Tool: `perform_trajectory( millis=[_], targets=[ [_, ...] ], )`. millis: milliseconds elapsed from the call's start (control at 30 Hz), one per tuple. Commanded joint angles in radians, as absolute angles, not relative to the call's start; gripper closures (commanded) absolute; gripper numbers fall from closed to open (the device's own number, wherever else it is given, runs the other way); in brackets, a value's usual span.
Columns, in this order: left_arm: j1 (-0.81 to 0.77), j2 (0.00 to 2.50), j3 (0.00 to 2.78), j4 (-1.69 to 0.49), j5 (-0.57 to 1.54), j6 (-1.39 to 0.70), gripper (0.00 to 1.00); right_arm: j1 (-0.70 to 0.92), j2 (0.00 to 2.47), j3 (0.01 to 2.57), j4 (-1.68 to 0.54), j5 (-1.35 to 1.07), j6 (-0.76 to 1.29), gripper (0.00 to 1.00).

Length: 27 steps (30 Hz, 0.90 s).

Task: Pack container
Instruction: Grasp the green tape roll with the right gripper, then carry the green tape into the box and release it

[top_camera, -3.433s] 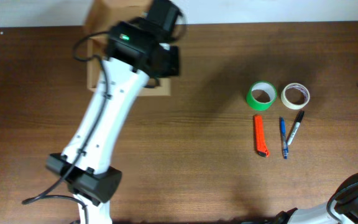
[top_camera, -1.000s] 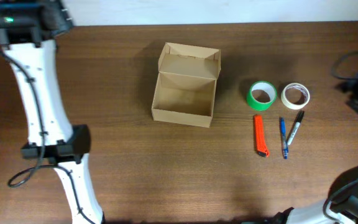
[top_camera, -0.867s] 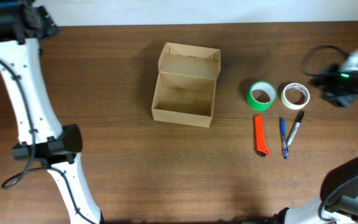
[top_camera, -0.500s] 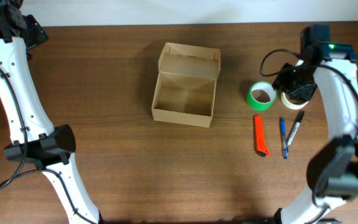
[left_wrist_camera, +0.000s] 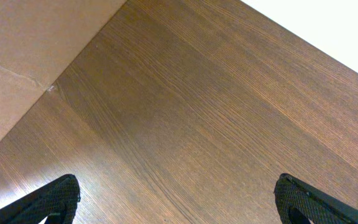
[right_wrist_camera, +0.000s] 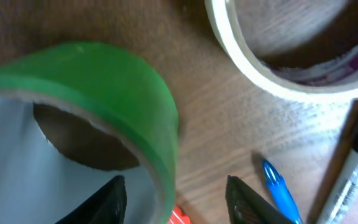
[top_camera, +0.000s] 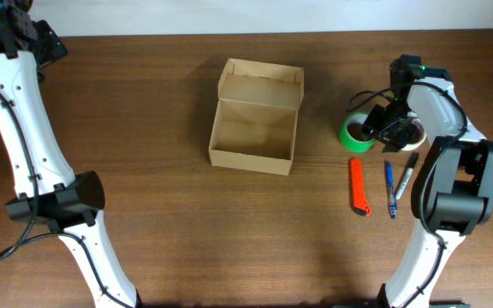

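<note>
Straddling the wall of green tape [right_wrist_camera: 92, 74], right gripper [right_wrist_camera: 178, 190] has jaws apart, not clamping; left gripper [left_wrist_camera: 174, 186] is spread wide above table [left_wrist_camera: 197, 112].

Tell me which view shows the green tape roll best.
Right wrist: the green tape roll sits close up, its wall between the fingers of the open right tool. Overhead shows it small, partly hidden under that tool. Left wrist shows only table and part of the cardboard box.

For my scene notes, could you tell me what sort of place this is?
Probably a lab packing bench: a wooden table with an open cardboard box, a green tape roll and pens, worked by white robot arms.
</note>
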<state>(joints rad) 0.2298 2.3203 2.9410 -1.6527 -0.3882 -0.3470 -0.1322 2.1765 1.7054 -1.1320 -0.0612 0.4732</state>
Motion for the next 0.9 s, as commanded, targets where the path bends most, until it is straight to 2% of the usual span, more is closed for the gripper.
perform_trajectory(
  millis=[0, 67, 100, 267, 400, 600, 867],
  targets=[
    [0.235, 2.291, 2.936, -1.655, -0.377, -0.335, 0.00, -0.133, 2.202, 1.718, -1.117, -0.068, 0.477, 0.69],
    [0.235, 2.291, 2.936, -1.655, -0.377, -0.335, 0.00, -0.133, 2.213, 1.718, -1.111, -0.070, 0.481, 0.92],
    [0.235, 2.291, 2.936, -1.655, -0.377, -0.335, 0.00, -0.133, 2.215, 1.718, -1.110, -0.071, 0.481, 0.96],
    [0.235, 2.291, 2.936, -1.654, -0.377, -0.336, 0.00, -0.132, 2.214, 1.731, -1.106, -0.068, 0.480, 0.96],
    [0.235, 2.291, 2.936, -1.654, -0.377, -0.335, 0.00, -0.125, 2.203, 1.808, -1.186, -0.072, 0.472, 0.96],
    [0.235, 2.291, 2.936, -1.654, -0.377, -0.335, 0.00, -0.057, 2.152, 2.070, -1.374, -0.078, 0.315, 0.96],
    [0.235, 2.291, 2.936, -1.654, -0.377, -0.335, 0.00, 0.176, 2.138, 2.492, -1.546, 0.013, 0.186, 0.96]
  ],
)
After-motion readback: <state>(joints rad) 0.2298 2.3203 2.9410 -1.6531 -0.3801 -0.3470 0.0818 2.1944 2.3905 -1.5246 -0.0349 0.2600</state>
